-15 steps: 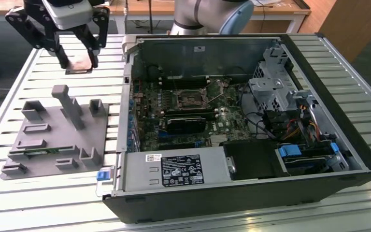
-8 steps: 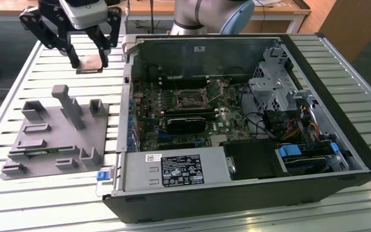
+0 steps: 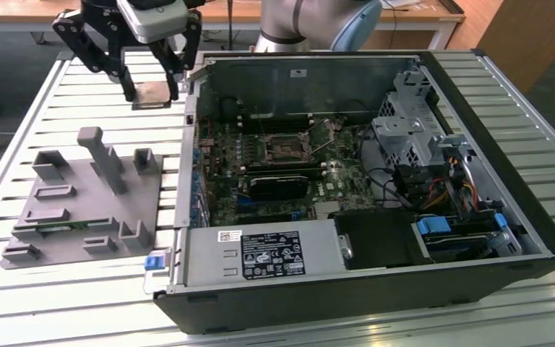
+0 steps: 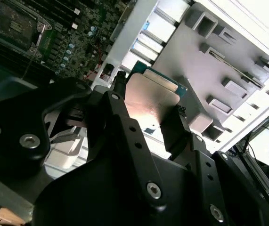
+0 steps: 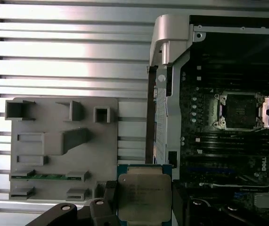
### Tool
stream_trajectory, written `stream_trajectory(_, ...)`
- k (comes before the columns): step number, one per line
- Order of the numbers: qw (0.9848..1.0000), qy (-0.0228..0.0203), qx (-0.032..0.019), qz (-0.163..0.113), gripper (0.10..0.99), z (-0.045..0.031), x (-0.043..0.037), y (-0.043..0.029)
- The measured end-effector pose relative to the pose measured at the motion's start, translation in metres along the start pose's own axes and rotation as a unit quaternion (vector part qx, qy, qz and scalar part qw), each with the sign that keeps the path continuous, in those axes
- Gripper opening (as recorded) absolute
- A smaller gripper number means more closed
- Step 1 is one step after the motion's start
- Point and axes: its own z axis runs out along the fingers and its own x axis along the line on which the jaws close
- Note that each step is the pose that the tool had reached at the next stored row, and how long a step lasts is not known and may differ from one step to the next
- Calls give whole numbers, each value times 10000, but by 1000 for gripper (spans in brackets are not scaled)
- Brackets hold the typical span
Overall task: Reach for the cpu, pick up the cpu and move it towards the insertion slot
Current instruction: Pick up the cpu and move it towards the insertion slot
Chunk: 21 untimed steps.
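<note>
My gripper (image 3: 152,91) is shut on the cpu (image 3: 153,96), a flat square chip with a silvery lid. It holds the chip in the air over the slatted table, just off the open computer case on the exterior view's left. Both wrist views show the cpu (image 4: 150,101) (image 5: 143,195) clamped by its edges between the black fingers (image 4: 118,101). The insertion slot (image 3: 285,147) is a dark square socket with a metal frame on the motherboard inside the case, apart from the chip. The slot (image 5: 240,110) (image 4: 12,23) is uncovered.
A grey plastic tray (image 3: 75,210) with raised holders lies on the table beside the case, a thin green memory stick (image 3: 61,226) in it. The case wall (image 3: 188,144) stands between gripper and motherboard. Drive cages and cables (image 3: 432,166) fill the case's far side.
</note>
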Motion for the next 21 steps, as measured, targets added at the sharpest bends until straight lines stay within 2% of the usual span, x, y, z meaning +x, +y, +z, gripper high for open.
stream_trajectory(13, 10000, 0, 0, 0, 545, 0, -239, 48)
stream_trajectory(21, 10000, 0, 0, 0, 545, 1, -383, 103)
